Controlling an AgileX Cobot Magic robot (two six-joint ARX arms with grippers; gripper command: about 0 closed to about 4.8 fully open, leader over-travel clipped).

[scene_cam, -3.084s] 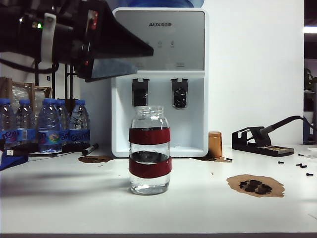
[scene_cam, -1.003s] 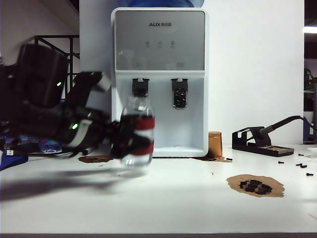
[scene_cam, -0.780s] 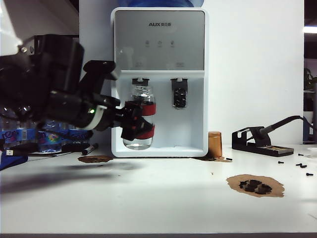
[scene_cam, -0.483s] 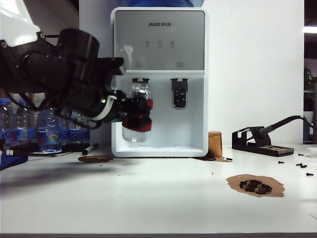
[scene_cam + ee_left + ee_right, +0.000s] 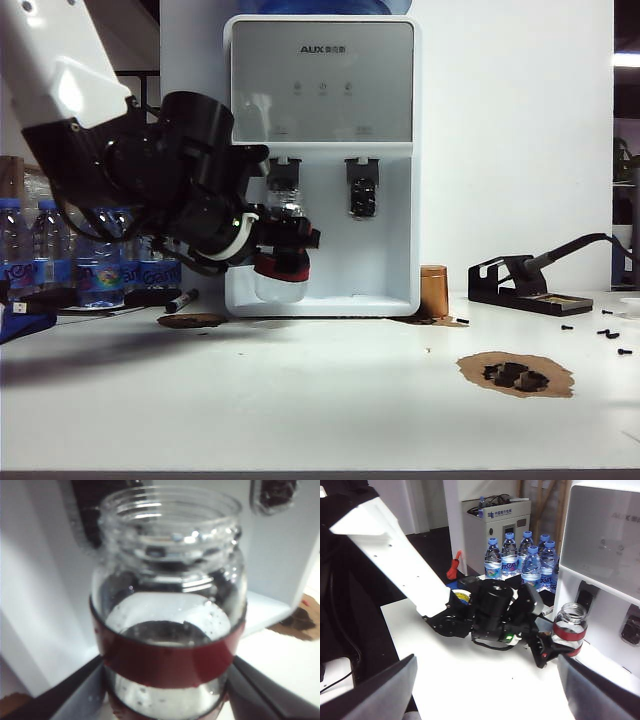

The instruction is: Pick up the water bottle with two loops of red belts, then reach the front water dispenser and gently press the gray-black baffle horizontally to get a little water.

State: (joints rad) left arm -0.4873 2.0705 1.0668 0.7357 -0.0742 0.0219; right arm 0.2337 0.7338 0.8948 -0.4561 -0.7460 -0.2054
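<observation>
Jar lifted to the left tap, ready to press.

The left pincer (image 5: 287, 243) is clamped on the clear glass jar with two dark-red bands (image 5: 281, 262), holding it off the worktop (image 5: 330, 400) in the bay of the tall white, gray-panelled dispenser (image 5: 322, 80), mouth just beneath the left dark tap (image 5: 283, 186). Push too hard or off-centre and the rim could slip past the baffle, spilling water. The right pincer (image 5: 485, 692) hangs well back, fingers apart, empty.

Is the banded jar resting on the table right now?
No. In the exterior view the left gripper holds the water bottle in the air below the water dispenser's left tap, above the table.
</observation>
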